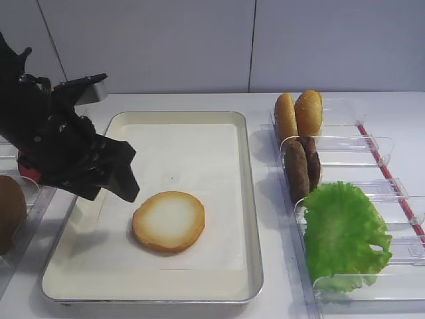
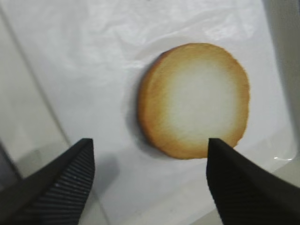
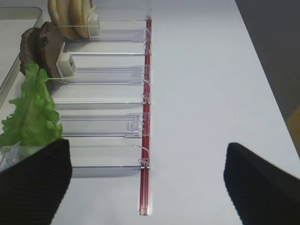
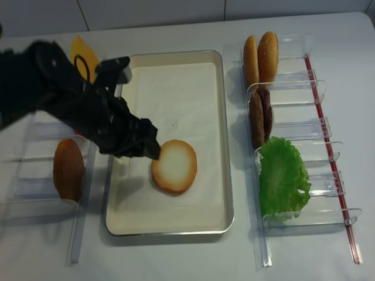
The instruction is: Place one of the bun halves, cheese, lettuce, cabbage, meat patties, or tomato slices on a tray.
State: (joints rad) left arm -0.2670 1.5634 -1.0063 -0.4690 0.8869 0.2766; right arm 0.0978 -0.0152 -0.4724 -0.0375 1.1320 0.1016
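Note:
One bun half (image 1: pixel 168 221) (image 2: pixel 194 98) (image 4: pixel 174 166) lies cut face up on the cream tray (image 1: pixel 192 146) (image 4: pixel 176 88), just in front of its middle. My left gripper (image 1: pixel 129 185) (image 2: pixel 149 145) (image 4: pixel 149 149) hovers just left of the bun half, open and apart from it. My right gripper (image 3: pixel 147 145) is open over bare table beside the racks. The lettuce (image 1: pixel 345 232) (image 3: pixel 33 112) and the meat patties (image 1: pixel 302 166) (image 4: pixel 259 117) stand in the right racks. The cheese (image 4: pixel 85 55) lies at the far left. Cabbage is out of view; a tomato slice shows partly in the left rack.
Two golden upright buns (image 1: pixel 299 113) (image 4: pixel 261 55) stand in the far right rack. A brown domed bun (image 1: pixel 8 212) (image 4: pixel 68 168) sits in the left rack. Clear plastic racks (image 3: pixel 103 75) with a red rail (image 3: pixel 146 154) line the tray's right side.

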